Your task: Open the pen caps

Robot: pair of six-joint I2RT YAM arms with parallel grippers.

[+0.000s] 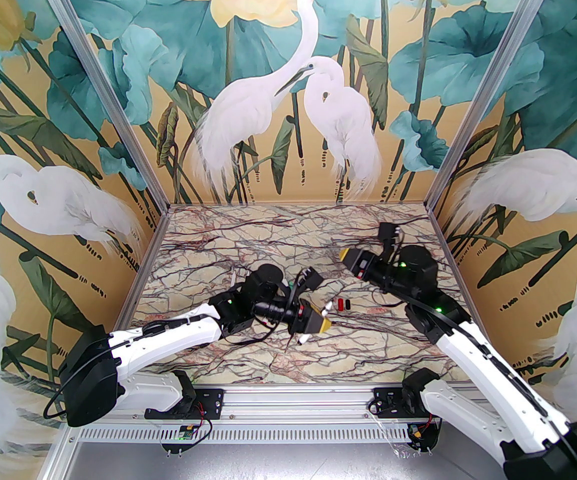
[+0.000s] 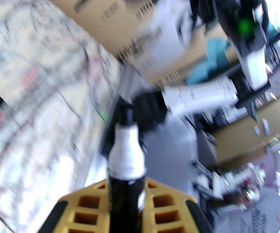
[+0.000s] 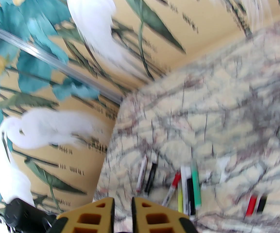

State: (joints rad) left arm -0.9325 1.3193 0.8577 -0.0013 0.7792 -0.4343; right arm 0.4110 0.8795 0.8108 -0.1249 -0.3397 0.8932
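**Left gripper gripping one pen, right gripper standing off empty**

The left gripper (image 2: 126,193) is clamping tight on a black pen (image 2: 126,152), which is sticking out past the fingertips. Its white neck and dark tip are looking bare, so its cap is probably off already, though blur is making that hard to confirm. The right gripper (image 3: 123,215) is hanging above the table (image 1: 278,233), jaws all but touching and nothing between them.

The step in hand is likely finishing with this pen. If a cap is sitting on it after all, the right gripper should be opening, closing on the cap alone and pulling straight along the barrel while the left is holding firm. If not, the pen should be going down low and flat beside the other pens (image 3: 186,188), clear of the caps (image 3: 251,205).

Nothing is sitting in a holder. The other pens are lying loose, side by side on the table. Red and black caps are lying near them, apart from the barrels.
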